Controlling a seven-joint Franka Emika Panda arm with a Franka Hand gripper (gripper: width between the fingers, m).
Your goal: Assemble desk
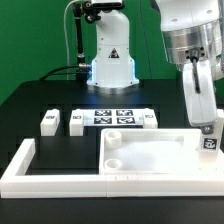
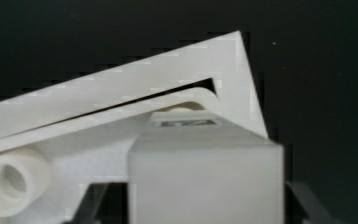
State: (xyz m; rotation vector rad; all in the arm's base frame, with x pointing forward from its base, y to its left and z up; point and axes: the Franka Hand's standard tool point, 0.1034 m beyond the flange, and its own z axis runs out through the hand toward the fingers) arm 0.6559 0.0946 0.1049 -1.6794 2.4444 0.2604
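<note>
Plainly, in the exterior view, the gripper is clamped on one small white leg, tag facing outward. It hangs over the end of the tabletop on the exterior view's right. The tabletop lies flat on the black table with its rim up. Its near edge is against the low border fence, and round sockets show at its end on the exterior view's left. Just beyond the tabletop's far edge, three loose legs lie in a row with the marker board among them. In the wrist view the held leg fills the foreground, pinched at a middling width between two dark fingers. The gripper looks down on a corner of the tabletop, and one socket sits off to the side, not under the leg. I cannot tell whether the leg touches the slab or hovers just above it. To my eye the leg is light, stiff, smooth plastic, apt to twist in the grip if pushed off-centre. Squeezing its flat opposite faces, as now, looks right. The tabletop also seems light and likely to skid, so the fence in front of it should help brace it.
</note>
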